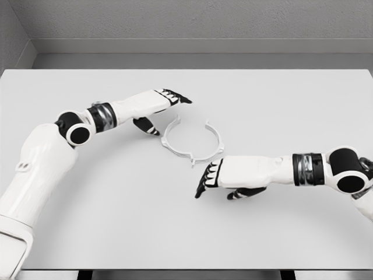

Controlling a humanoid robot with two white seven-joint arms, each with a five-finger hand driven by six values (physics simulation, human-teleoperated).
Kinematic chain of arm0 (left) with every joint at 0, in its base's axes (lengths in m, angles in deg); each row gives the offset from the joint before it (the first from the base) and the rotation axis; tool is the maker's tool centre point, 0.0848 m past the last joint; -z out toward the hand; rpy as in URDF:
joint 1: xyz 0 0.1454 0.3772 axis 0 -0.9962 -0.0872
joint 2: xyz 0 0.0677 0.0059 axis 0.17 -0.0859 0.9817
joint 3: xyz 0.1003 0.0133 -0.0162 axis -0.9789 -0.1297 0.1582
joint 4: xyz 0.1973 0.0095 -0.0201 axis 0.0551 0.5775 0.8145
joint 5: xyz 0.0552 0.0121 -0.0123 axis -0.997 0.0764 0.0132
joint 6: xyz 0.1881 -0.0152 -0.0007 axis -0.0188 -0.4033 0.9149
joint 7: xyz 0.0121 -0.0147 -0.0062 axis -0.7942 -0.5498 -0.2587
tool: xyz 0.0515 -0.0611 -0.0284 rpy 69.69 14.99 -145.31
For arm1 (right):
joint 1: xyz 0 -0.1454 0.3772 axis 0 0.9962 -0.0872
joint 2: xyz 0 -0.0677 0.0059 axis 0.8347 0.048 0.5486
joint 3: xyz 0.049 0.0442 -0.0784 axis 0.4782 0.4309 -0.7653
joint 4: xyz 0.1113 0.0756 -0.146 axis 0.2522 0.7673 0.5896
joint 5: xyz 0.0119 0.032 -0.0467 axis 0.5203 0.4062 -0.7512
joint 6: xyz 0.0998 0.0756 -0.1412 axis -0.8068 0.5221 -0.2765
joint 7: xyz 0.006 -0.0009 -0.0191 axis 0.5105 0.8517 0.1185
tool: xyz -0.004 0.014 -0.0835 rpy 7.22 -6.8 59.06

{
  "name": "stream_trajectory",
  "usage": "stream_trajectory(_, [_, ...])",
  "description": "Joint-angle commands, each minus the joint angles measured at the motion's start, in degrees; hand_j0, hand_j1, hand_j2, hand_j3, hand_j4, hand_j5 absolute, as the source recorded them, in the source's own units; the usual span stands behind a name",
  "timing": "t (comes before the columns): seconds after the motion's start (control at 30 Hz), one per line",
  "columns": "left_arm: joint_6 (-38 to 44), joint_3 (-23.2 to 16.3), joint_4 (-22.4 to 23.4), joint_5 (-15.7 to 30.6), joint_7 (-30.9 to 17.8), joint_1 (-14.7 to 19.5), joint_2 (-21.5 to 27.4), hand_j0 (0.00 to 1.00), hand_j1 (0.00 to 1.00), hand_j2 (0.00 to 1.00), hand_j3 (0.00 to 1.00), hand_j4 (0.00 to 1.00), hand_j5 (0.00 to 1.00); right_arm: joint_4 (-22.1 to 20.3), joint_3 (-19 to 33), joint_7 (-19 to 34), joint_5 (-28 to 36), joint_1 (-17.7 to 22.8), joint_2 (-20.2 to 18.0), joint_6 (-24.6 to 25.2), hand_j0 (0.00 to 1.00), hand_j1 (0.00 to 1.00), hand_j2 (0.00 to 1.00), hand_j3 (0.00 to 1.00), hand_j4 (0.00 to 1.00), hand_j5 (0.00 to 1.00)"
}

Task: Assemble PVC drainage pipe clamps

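Observation:
Two white curved PVC clamp halves lie on the white table [186, 227] near its middle, facing each other as a rough ring. The left half [169, 140] curves along the left and bottom; the right half [217, 140] curves on the right. Just upper left of the ring hovers my left hand [166, 105], fingers stretched out flat, thumb hanging down beside the left half, holding nothing. Below and right of the ring my right hand [213, 178] lies palm down, fingers extended toward the left, empty, close to the ring's lower tab.
The table's far edge stands clear of a grey wall [186, 23]. Its front edge runs along the bottom of the view.

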Motion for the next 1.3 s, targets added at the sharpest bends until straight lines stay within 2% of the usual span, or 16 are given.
stream_trajectory(0.0, [0.1, 0.3, 0.0, 0.5, 0.0, 0.0, 0.7, 1.0, 1.0, 1.0, 1.0, 1.0, 1.0, 1.9, -0.9, 0.0, 0.4, 0.0, 1.8, 0.2, 0.77, 0.77, 0.77, 0.77, 0.77, 0.77])
stream_trajectory(0.23, [0.1, 0.0, 4.2, 0.5, 0.0, 3.2, 0.1, 1.0, 1.0, 1.0, 1.0, 1.0, 1.0, 7.5, -1.3, 0.0, 0.1, -1.8, 5.4, 0.2, 0.77, 0.77, 0.77, 0.77, 0.77, 0.77])
stream_trajectory(0.47, [0.1, -0.2, 4.6, 0.5, 0.0, 3.7, -0.4, 1.0, 1.0, 1.0, 1.0, 1.0, 1.0, 11.0, -2.5, 0.0, -0.1, -3.1, 7.7, 0.2, 0.77, 0.77, 0.77, 0.77, 0.77, 0.77])
stream_trajectory(1.27, [0.1, 0.0, 6.1, 0.5, 0.0, 4.5, -1.7, 1.0, 1.0, 1.0, 1.0, 1.0, 1.0, 13.9, -3.0, 0.0, 0.4, -4.7, 8.6, 0.2, 0.77, 0.77, 0.77, 0.77, 0.77, 0.77])
